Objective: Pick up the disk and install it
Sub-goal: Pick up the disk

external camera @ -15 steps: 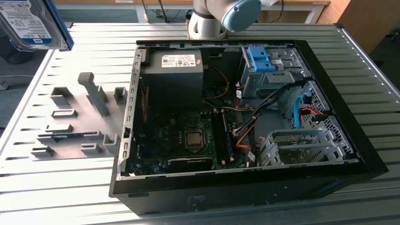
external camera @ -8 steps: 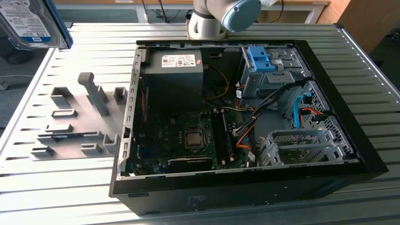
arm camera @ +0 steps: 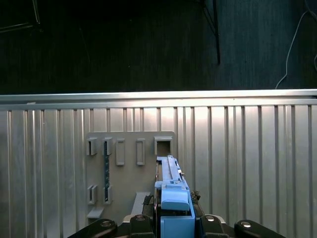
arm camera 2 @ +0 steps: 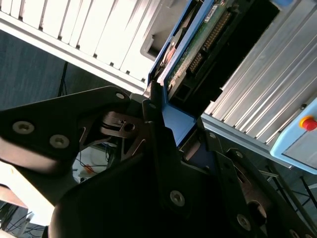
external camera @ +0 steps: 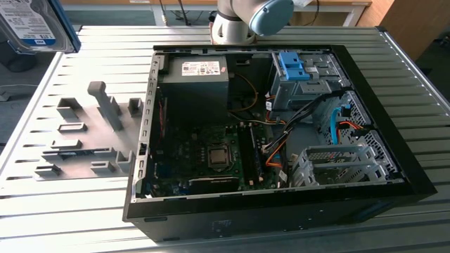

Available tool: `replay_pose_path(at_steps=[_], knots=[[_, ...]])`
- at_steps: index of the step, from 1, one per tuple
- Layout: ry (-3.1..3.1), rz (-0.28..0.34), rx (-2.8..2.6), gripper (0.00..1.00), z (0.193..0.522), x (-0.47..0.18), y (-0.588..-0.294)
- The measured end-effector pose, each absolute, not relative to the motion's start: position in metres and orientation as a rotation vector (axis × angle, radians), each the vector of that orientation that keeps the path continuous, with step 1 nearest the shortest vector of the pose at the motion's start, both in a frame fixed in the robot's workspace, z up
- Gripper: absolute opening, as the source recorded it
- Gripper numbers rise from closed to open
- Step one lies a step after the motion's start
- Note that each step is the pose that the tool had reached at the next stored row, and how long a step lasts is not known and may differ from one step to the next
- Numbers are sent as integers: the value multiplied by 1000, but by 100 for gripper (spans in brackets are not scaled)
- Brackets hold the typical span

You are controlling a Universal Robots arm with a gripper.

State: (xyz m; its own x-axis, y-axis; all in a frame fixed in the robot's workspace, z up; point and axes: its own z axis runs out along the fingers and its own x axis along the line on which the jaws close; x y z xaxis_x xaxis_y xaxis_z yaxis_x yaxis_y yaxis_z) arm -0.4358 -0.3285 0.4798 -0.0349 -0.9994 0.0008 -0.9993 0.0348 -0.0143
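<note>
The disk [external camera: 31, 23] is lifted high at the exterior view's far left, its white-and-blue label and blue carrier facing the camera. In the second wrist view my gripper [arm camera 2: 166, 116] is shut on the blue carrier edge of the disk [arm camera 2: 198, 44], whose green circuit-board side shows. In the first wrist view the disk [arm camera: 171, 186] stands edge-on between the black fingers of the gripper [arm camera: 173, 218], above the grey holder plate [arm camera: 129, 148].
An open black computer case [external camera: 281, 203] lies on the slatted metal table [external camera: 393, 58]. Inside are a blue latch on a silver cage [external camera: 295, 68] and a black box with a white sticker [external camera: 197, 84]. A grey holder plate [external camera: 84, 137] lies beside the case.
</note>
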Motion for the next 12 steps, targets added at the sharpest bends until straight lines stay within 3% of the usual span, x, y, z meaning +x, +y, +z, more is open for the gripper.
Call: replay_pose_path(at_steps=[12], knots=[[2253, -17, -2176, 36, 488, -436, -328]])
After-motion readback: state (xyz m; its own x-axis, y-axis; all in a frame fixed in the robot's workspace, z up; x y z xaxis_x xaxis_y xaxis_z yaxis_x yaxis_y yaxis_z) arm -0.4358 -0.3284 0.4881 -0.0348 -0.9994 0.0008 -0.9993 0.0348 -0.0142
